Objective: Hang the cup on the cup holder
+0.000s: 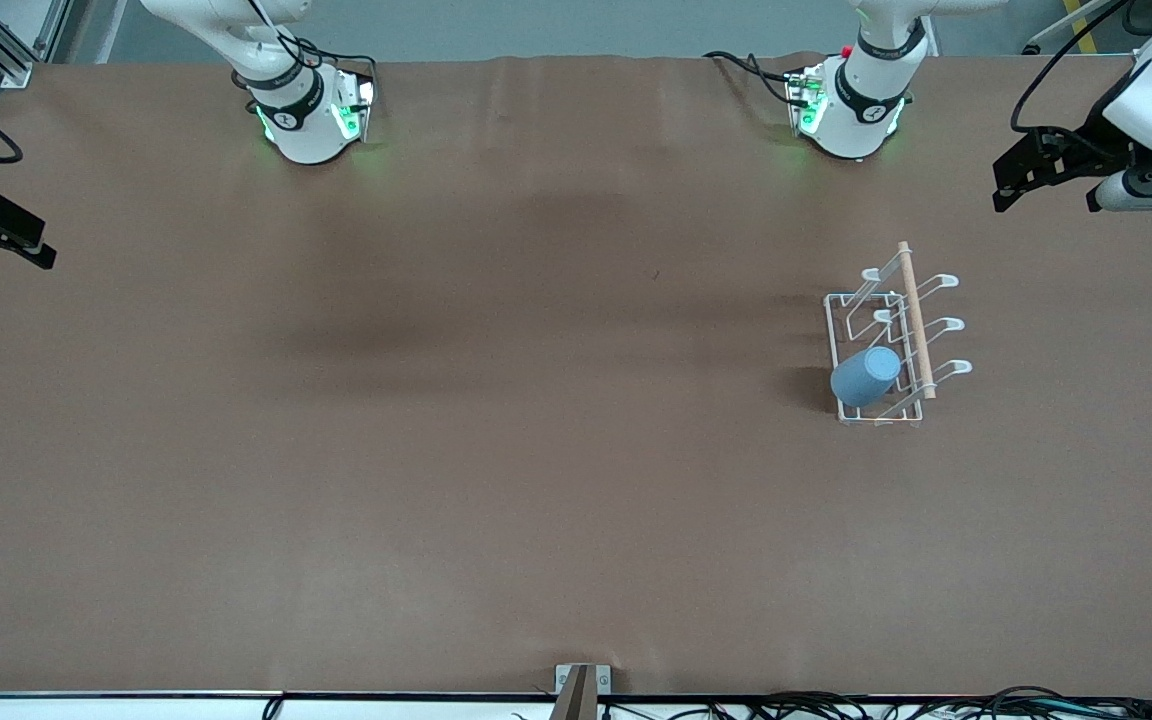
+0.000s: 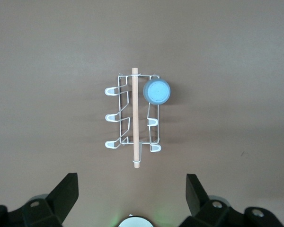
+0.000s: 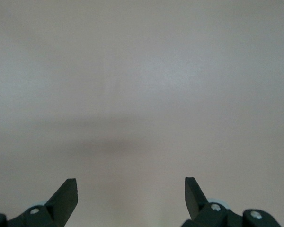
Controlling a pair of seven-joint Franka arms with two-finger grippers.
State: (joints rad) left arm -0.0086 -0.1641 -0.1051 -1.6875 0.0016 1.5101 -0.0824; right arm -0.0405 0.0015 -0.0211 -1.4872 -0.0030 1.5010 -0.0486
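One small light-blue plastic tumbler already sits mouth-down on a prong of the white wire rack with its wooden rod, so hanging looks done, and both the left gripper and right gripper, spread empty, need only wait.
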